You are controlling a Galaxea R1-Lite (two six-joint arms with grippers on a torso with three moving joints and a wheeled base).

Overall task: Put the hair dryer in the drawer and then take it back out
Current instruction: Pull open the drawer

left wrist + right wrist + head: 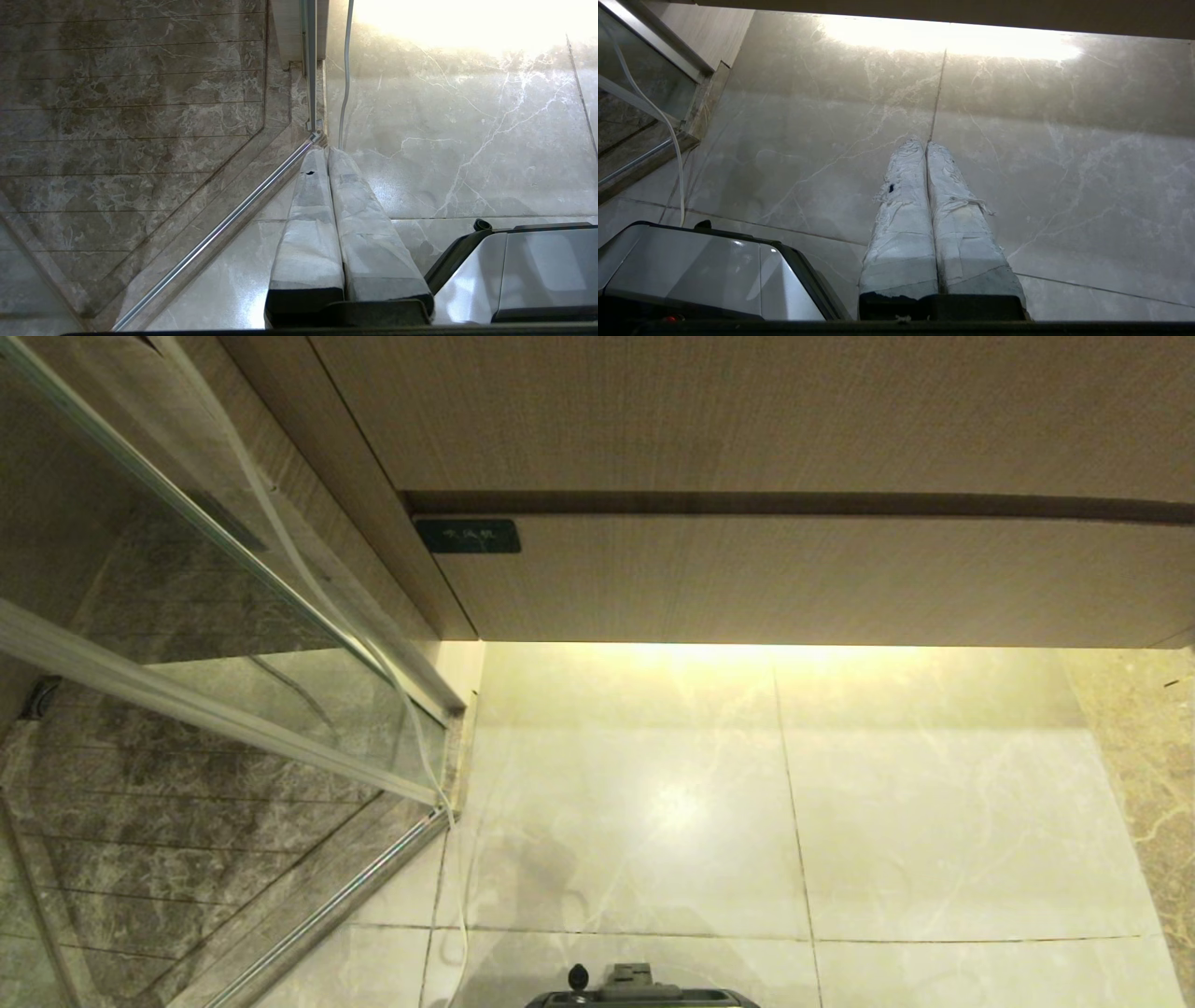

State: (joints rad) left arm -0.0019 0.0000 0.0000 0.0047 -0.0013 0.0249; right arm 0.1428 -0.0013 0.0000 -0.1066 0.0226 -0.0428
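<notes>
A: Where is the dryer? We cannot find it in any view.

B: Nor can we. It must lie outside what our head camera takes in, perhaps up on the vanity, but that is only our guess.

A: And the drawer [822, 581]?

B: We take it to be the lower wood front, shut flush under the taller panel [747, 415], with a dark gap between the two. There is no handle, so we judge the gap is where a claw would hook in to pull it.

A: What about our claws?

B: The left claw [327, 150] hangs over the floor [653, 784] near the corner of the shower glass [168, 616], fingers pressed together with nothing in them. The right claw [926, 143] hangs over the pale tiles in front of the vanity, likewise pinched shut and empty. Both point more forward than down beside our base [644, 994], which looks like a parked pose, keeping the arms tucked clear of the cabinet.

A: So nothing of the task is done?

B: As far as we can judge, no. The drawer is closed and the dryer is unseen. A white cable [308, 579] runs down the glass edge on our left, which the left arm should avoid snagging.
</notes>
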